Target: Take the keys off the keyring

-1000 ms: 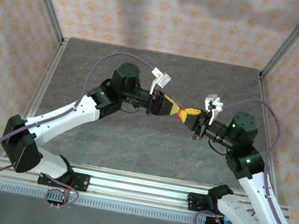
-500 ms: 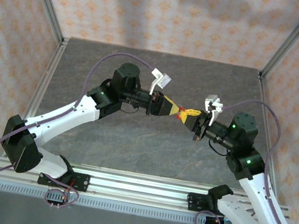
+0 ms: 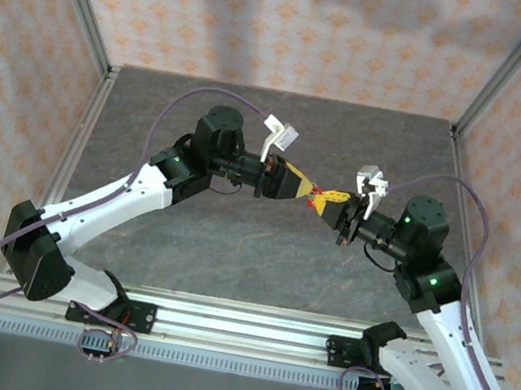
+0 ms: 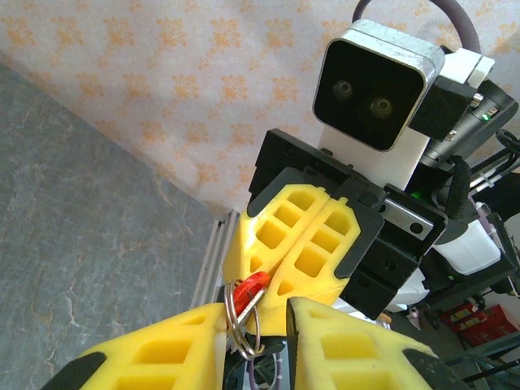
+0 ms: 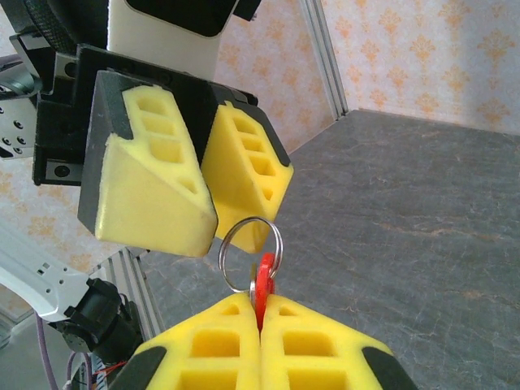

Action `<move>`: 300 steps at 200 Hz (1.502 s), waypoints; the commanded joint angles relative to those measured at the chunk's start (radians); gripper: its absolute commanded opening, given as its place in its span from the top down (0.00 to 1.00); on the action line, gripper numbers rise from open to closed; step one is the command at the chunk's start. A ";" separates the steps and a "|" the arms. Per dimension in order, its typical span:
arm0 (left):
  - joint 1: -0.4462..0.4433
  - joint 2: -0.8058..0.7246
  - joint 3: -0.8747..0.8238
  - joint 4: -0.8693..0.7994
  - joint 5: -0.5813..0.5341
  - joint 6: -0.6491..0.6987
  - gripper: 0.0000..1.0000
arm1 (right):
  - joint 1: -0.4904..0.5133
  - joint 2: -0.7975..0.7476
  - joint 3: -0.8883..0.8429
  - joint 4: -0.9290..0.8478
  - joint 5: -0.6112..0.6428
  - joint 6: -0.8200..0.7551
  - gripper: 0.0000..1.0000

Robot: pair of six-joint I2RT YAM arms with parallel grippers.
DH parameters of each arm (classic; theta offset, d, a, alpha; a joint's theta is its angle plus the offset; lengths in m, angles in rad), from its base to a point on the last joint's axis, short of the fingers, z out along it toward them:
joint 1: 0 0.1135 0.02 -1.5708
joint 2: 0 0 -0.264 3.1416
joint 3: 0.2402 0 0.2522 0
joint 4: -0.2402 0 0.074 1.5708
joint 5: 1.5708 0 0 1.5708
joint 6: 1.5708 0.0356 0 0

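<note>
Both grippers meet in mid-air above the middle of the grey table. My right gripper (image 5: pixel 260 307) (image 3: pixel 328 203) is shut on the keyring's red piece (image 5: pixel 262 280) (image 4: pixel 250 288) (image 3: pixel 315 203). Its thin metal ring (image 5: pixel 276 236) (image 4: pixel 231 313) sticks out from the tips. A sliver of pale metal, apparently the keys (image 5: pixel 253 284), is pressed beside the red piece. My left gripper (image 4: pixel 256 317) (image 3: pixel 304 189) faces the right one tip to tip. Its jaws stand a little apart around the ring, which rests against the inner face of one of its fingers (image 4: pixel 162 353).
Aluminium frame posts (image 3: pixel 77 6) (image 3: pixel 504 71) and patterned walls enclose the dark grey table (image 3: pixel 250 254). A metal rail (image 3: pixel 238 322) with both arm bases runs along the near edge. Purple cables loop over each arm.
The left gripper has closed slightly at the ring. The right arm and the red piece in it have stayed put.
</note>
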 commanded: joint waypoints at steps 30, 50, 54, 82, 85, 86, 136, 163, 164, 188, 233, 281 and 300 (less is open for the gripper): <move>0.012 -0.021 0.037 -0.025 -0.002 0.029 0.84 | -0.002 -0.021 0.003 0.008 -0.004 -0.020 1.00; 0.012 -0.021 0.037 -0.029 -0.003 0.037 0.93 | -0.002 -0.021 0.003 0.007 0.004 -0.022 1.00; 0.011 -0.022 0.035 -0.029 -0.004 0.036 0.95 | -0.002 -0.021 0.003 0.006 0.004 -0.023 1.00; 0.011 -0.031 0.027 -0.028 -0.023 0.043 1.00 | -0.003 -0.023 0.003 0.006 0.013 -0.019 0.97; 0.012 -0.034 0.026 -0.027 -0.026 0.044 1.00 | -0.001 -0.023 0.002 0.006 0.014 -0.017 0.96; 0.012 -0.034 0.025 -0.026 -0.027 0.045 1.00 | -0.001 -0.023 0.002 0.006 0.015 -0.017 0.95; 0.012 -0.055 0.007 0.009 -0.064 0.051 1.00 | -0.002 -0.065 -0.041 0.037 0.073 0.042 0.58; 0.012 -0.061 -0.007 0.041 -0.066 0.039 1.00 | -0.002 -0.063 -0.026 0.025 0.125 0.067 0.63; 0.011 -0.061 -0.008 0.043 -0.067 0.038 1.00 | -0.002 -0.062 -0.024 0.026 0.124 0.068 0.64; 0.011 -0.068 -0.031 0.087 -0.068 0.016 1.00 | -0.002 -0.029 -0.008 0.069 0.082 0.127 0.69; 0.011 -0.079 -0.039 0.116 -0.073 0.003 1.00 | -0.002 0.012 0.003 0.196 0.036 0.243 0.71; 0.011 -0.093 -0.055 0.144 -0.083 -0.006 1.00 | -0.001 0.031 0.013 0.272 -0.004 0.318 0.71; 0.011 -0.091 -0.060 0.165 -0.079 -0.019 1.00 | -0.002 0.038 0.018 0.277 -0.005 0.329 0.73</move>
